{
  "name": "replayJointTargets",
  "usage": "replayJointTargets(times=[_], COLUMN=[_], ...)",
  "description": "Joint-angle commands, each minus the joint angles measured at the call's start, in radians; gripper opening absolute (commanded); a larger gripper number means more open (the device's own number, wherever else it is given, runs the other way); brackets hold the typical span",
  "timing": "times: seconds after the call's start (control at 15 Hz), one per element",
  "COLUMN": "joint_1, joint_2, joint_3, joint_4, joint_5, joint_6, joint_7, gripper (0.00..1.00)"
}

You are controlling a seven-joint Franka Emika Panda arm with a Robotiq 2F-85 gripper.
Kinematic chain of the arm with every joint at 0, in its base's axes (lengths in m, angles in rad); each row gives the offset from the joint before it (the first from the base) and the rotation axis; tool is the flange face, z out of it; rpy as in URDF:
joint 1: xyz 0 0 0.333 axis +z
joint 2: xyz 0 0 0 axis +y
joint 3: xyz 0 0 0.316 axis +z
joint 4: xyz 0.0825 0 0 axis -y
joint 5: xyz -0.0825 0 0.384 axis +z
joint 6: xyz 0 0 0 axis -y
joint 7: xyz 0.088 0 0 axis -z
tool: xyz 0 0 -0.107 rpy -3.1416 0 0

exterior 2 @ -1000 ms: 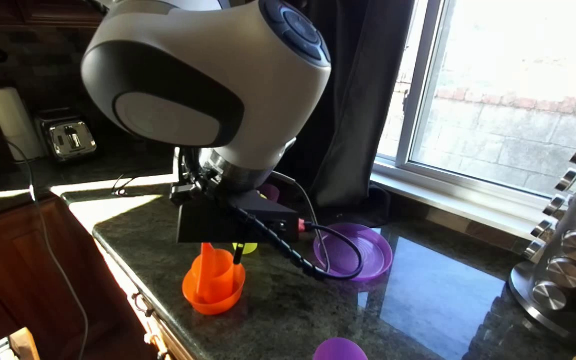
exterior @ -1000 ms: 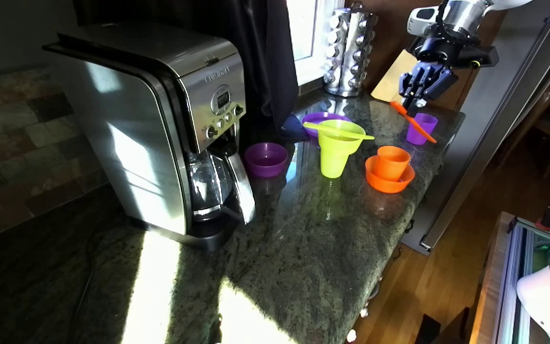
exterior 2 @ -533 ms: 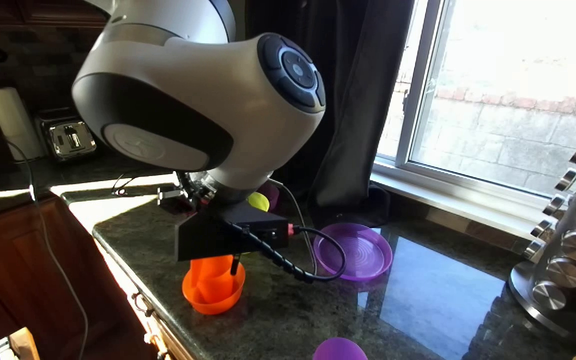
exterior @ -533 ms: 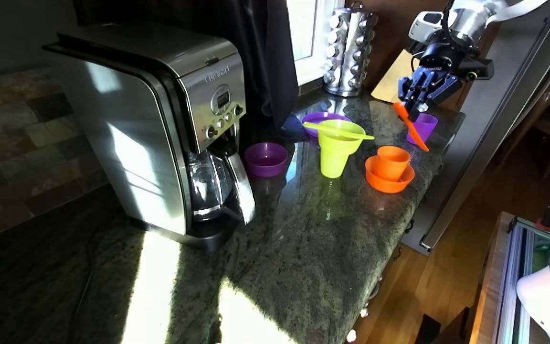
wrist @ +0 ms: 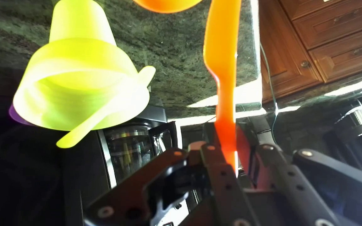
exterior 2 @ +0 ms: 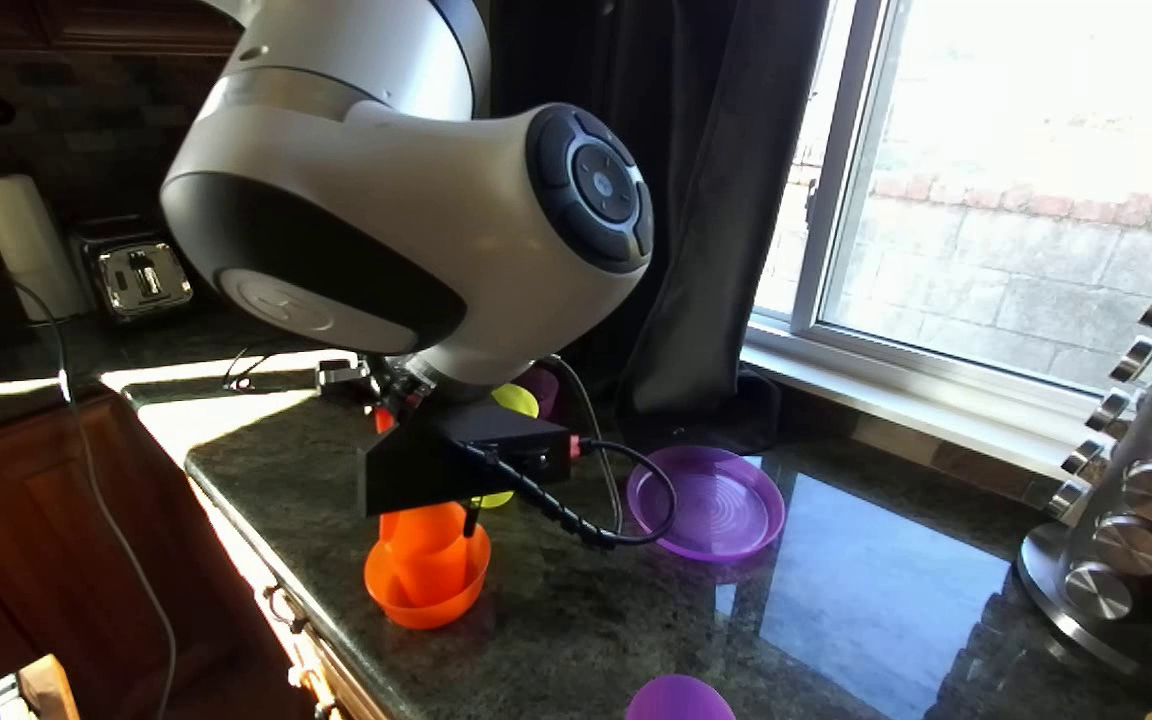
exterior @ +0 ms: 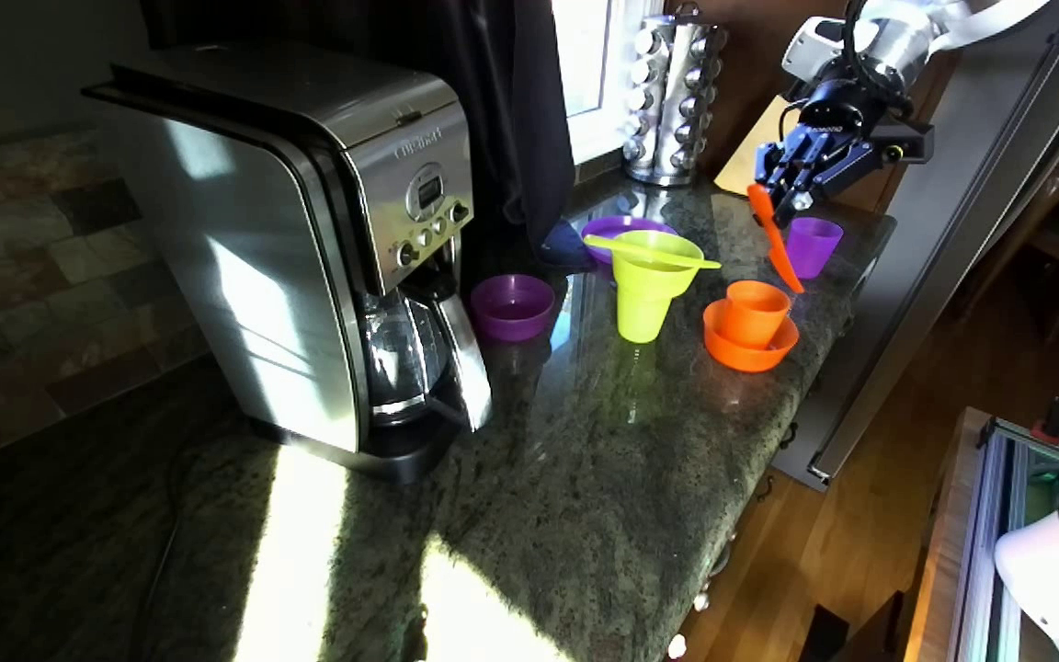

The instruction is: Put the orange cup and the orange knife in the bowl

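While the claw (wrist: 227,135) hangs above the stone counter (exterior: 575,478), one counter edge runs close past the bowl (exterior: 743,359) below it, so that side is tight; toward the coffee maker (exterior: 401,175), well apart from the claw, a broad stretch of stone offers room. To the claw's side stands the yellow-green cup (wrist: 80,59), a yellow-green utensil (wrist: 86,125) laid across its rim, and near the claw, lower down, is the purple cup (exterior: 813,246). And look at that grip: the claw pinches the orange knife (wrist: 226,83) by its handle, pressed in from both sides, the blade slanting down and away. In an exterior view the knife's tip shows just beside the orange cup (exterior: 755,317), which sits inside the bowl; whether tip and cup touch, I can't tell. Under it all the stone is dark, speckled and glossy, sunlight (exterior: 295,542) blazing in patches farther from the claw. A purple plate (exterior 2: 706,505) lies off toward the curtain (exterior 2: 696,220) and the window (exterior 2: 986,130), while a spice rack (exterior: 674,101) and a tan board (exterior: 752,152) stand apart from the claw, and a toaster (exterior 2: 141,275) sits farther back.
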Motion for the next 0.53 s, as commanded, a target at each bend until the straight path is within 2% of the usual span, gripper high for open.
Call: replayJointTargets(times=[0.0,0.2,0.47], joint_1=[0.003,-0.001,-0.007], joint_2=[0.052,0.082,0.122], joint_3=[-0.004,0.001,0.012], joint_4=[0.020,0.030,0.043], joint_5=[0.068,0.111,0.114], joint_6=[-0.016,-0.012,-0.005], joint_7=[-0.060,-0.099,-0.117], gripper=[0.05,0.05,0.05])
